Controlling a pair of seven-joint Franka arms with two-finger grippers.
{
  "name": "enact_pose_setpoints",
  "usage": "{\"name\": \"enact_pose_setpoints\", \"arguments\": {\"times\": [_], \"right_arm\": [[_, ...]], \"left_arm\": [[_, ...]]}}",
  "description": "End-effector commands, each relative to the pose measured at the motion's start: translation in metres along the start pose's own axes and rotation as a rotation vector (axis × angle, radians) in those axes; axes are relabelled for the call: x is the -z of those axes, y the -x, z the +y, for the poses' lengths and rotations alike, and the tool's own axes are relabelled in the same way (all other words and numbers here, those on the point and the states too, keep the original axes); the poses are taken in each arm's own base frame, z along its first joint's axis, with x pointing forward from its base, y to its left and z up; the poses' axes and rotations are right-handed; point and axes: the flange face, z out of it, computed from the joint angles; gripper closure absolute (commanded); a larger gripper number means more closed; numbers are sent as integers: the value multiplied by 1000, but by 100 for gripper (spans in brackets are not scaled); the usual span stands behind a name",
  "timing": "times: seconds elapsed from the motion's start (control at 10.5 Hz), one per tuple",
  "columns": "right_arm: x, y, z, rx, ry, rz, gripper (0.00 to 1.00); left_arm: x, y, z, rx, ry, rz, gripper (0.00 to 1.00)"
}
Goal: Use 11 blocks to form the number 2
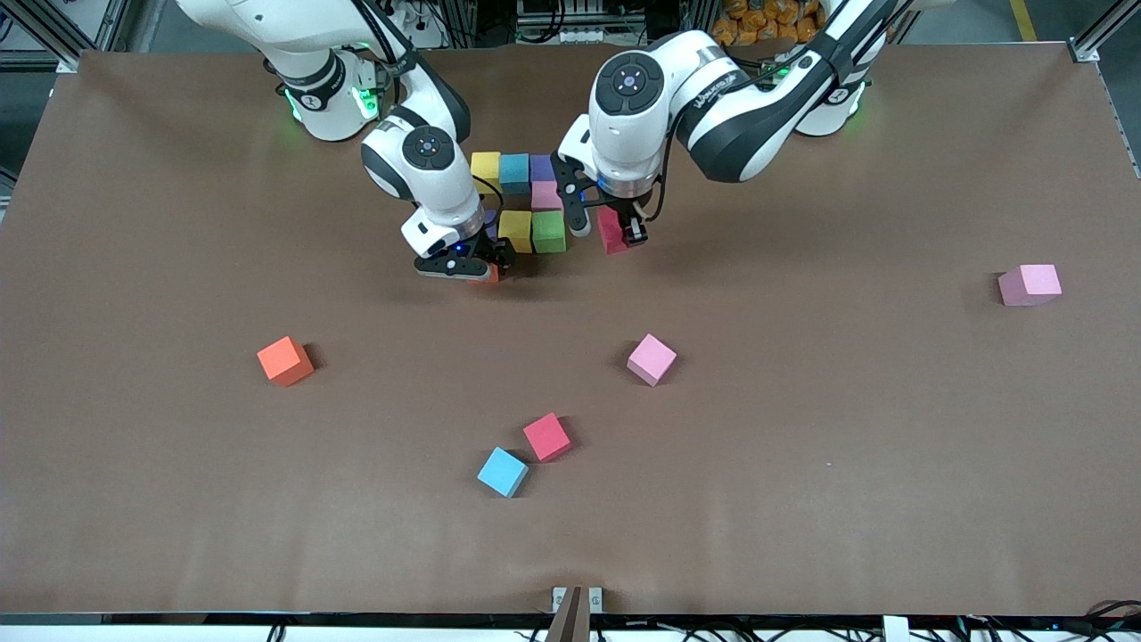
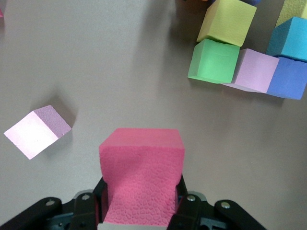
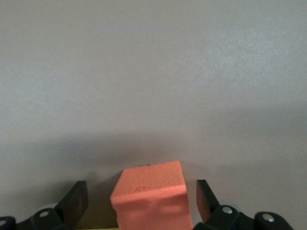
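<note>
**Beside the half-built digit, two cubes are being placed**

Over the table by the number 2 (image 1: pixel 526 201), a red cube (image 2: pixel 142 175) is pinched by the left gripper (image 1: pixel 621 234). An orange cube (image 3: pixel 149 195) sits between the right gripper's (image 1: pixel 463 265) spread fingers. Each should be set flush and square.

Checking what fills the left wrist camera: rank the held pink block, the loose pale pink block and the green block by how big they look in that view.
1. Held pink block in the left gripper: largest, only because it is nearest the lens.
2. Pale pink block and green block: look about alike, so unranked.
</note>
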Motion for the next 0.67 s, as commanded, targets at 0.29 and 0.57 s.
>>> {"name": "enact_pose_setpoints", "arguments": {"times": [0.29,0.57], "right_arm": [[60,-94,-18,-126,-2,67,0],[91,-185,-16,-277,-2,43,0]], "left_arm": [[12,-3,-19,12,26,34,100],[11,-7,-32,23,33,50,100]]}}
